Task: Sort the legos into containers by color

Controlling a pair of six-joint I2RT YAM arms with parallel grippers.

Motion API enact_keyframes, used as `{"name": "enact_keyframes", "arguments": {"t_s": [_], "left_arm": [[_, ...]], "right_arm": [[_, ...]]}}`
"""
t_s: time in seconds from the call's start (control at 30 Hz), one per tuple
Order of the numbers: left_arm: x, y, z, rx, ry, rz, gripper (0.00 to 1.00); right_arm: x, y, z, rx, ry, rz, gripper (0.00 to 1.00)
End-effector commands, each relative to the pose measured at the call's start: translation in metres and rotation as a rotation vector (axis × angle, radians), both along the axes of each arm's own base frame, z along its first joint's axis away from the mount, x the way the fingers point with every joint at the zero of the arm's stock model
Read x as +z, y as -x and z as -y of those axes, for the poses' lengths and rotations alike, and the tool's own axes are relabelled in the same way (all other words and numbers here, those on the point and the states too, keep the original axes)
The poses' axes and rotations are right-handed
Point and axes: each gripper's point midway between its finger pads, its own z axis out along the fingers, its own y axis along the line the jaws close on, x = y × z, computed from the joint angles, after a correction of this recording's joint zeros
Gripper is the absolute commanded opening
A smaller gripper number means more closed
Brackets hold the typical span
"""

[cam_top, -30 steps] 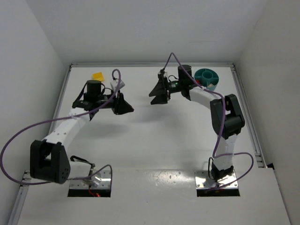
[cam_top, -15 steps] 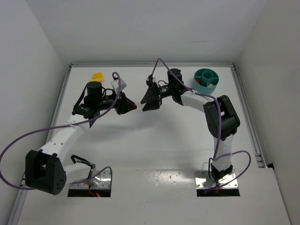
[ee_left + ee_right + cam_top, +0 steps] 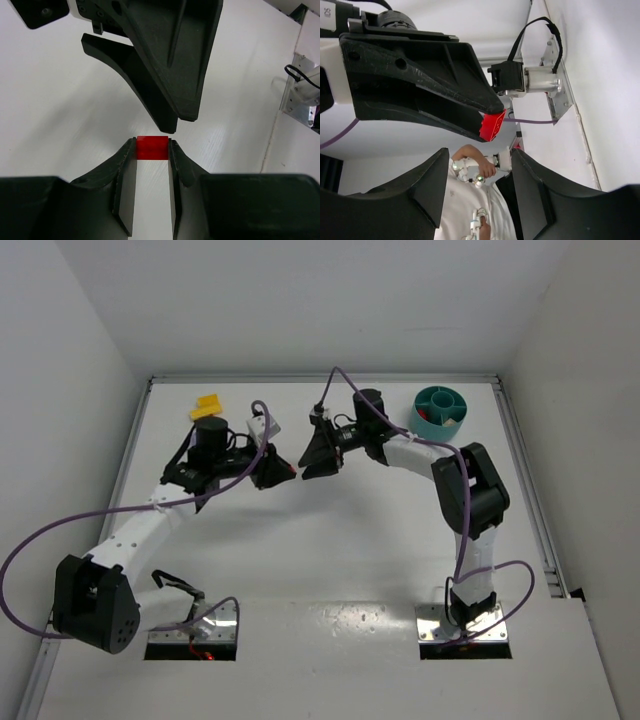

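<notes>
A red lego [image 3: 152, 148] is pinched between the fingertips of the left gripper [image 3: 283, 472]. The right gripper [image 3: 479, 159] is half open and closing, its tips just beside the lego. The teal dish [image 3: 440, 410] is seen well apart, at the far right.

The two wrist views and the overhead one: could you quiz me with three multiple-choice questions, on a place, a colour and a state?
1. Where is the teal dish?
A) far right of the table
B) near left corner
C) in the middle
2. What colour is the brick in the left gripper?
A) yellow
B) red
C) purple
3. The right gripper is:
A) shut on something
B) open, empty
C) shut, empty
Answers: 1A, it sits by the far right edge. 2B, red shows in its grip. 3B, its jaws stand apart with nothing between.
</notes>
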Motion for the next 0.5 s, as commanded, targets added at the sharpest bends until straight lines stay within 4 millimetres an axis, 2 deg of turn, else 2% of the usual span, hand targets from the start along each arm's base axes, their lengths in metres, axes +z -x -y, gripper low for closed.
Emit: {"name": "enact_keyframes", "arguments": {"t_s": [0.0,0.07,0.37,0.47], "left_arm": [[0.021,-0.003,0.007,-0.025,0.010,0.067,0.13],[0.021,-0.001,0.010,-0.034,0.011,0.067,0.13],[0.021,0.001,0.015,-0.055,0.005,0.066,0.13],[0.021,0.004,0.018,-0.066,0.005,0.066,0.13]], "right_arm": [[0.005,-0.005,-0.006,0.001,-0.021,0.066,0.53],[0.001,-0.005,-0.006,0.002,-0.016,0.061,0.52],[0.002,-0.002,-0.014,0.021,-0.024,0.078,0.49],[0.001,-0.001,-0.013,0.021,-0.020,0.070,0.44]]}}
